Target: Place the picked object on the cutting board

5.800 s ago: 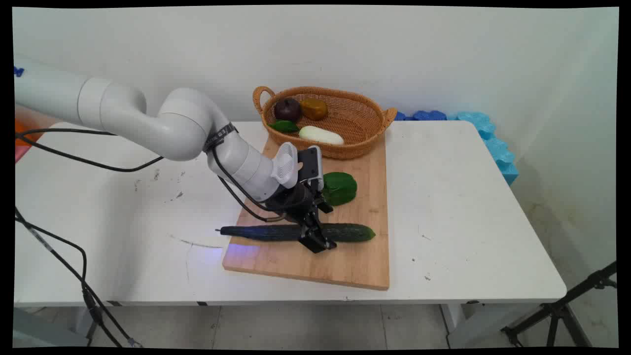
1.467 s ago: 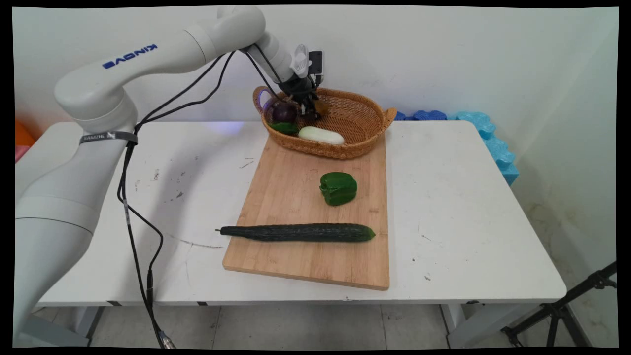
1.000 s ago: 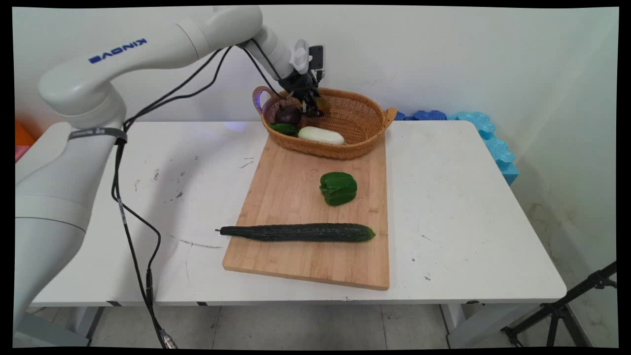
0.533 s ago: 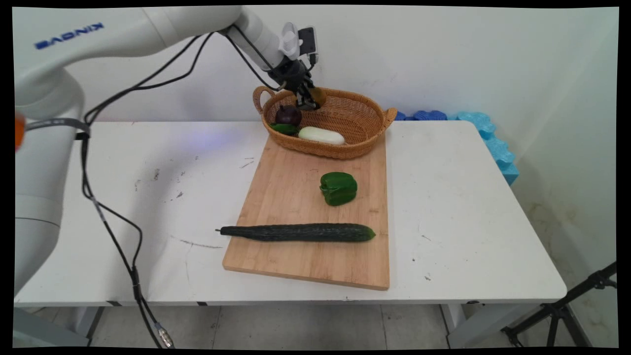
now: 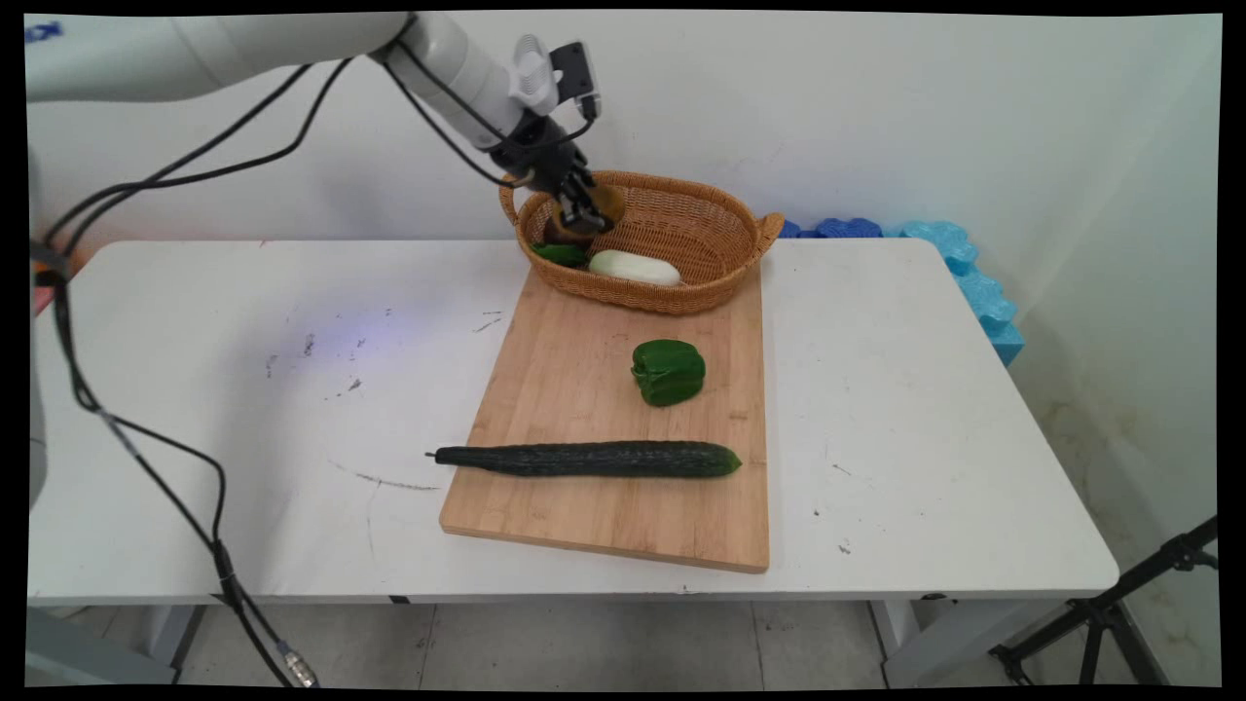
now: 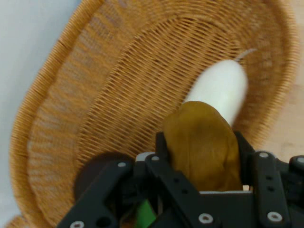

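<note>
While the white table (image 5: 876, 389) spreads bare on its left side, the gripper (image 5: 581, 207) hangs above the left end of the wicker basket (image 5: 720, 229) at the table's far edge, its two fingers (image 6: 164, 156) clamped on a brown, rounded fruit (image 6: 204, 147) held clear of the basket floor. Below it in the basket lie a dark purple fruit (image 6: 92, 166), mostly hidden behind the gripper in the main view, a green elongated vegetable (image 5: 560, 253) and a white oblong vegetable (image 5: 635, 268). Nearer the camera, a wooden cutting board (image 5: 584, 389) carries a green bell pepper (image 5: 668, 371) and a long dark cucumber (image 5: 584, 459), well apart from the gripper. Only the hand view shows the fingers pressing both sides of the brown fruit, with the white vegetable just past it; only the main view shows the two vegetables on the board.
</note>
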Controlling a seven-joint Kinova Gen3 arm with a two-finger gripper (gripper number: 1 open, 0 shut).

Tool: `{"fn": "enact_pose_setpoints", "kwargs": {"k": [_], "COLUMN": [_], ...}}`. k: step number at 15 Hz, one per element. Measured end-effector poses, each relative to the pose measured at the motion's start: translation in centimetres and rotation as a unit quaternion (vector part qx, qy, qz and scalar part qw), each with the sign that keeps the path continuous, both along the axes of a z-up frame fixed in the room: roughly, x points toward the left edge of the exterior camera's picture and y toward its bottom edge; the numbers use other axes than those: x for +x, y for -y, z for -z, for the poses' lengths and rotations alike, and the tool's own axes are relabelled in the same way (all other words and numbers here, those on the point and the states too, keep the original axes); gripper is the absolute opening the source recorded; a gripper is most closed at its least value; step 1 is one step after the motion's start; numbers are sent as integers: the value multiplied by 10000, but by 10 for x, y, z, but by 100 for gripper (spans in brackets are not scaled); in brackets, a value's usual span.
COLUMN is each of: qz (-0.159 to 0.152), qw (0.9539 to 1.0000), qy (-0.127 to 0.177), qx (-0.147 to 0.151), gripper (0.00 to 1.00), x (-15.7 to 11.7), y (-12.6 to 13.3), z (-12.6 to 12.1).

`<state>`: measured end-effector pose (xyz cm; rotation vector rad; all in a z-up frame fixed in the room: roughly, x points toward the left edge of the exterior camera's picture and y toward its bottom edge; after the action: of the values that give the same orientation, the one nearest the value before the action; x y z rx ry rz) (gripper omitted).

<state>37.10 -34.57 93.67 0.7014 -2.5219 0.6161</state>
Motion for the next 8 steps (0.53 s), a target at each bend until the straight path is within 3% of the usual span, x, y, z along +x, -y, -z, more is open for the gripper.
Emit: {"fn": "enact_pose_setpoints", "kwargs": {"k": [8], "qz": [-493], "qw": [9967], "qy": [-337], "qx": [544], "gripper": [0], "x": [-1], "y": [-70], "z": [10]}}
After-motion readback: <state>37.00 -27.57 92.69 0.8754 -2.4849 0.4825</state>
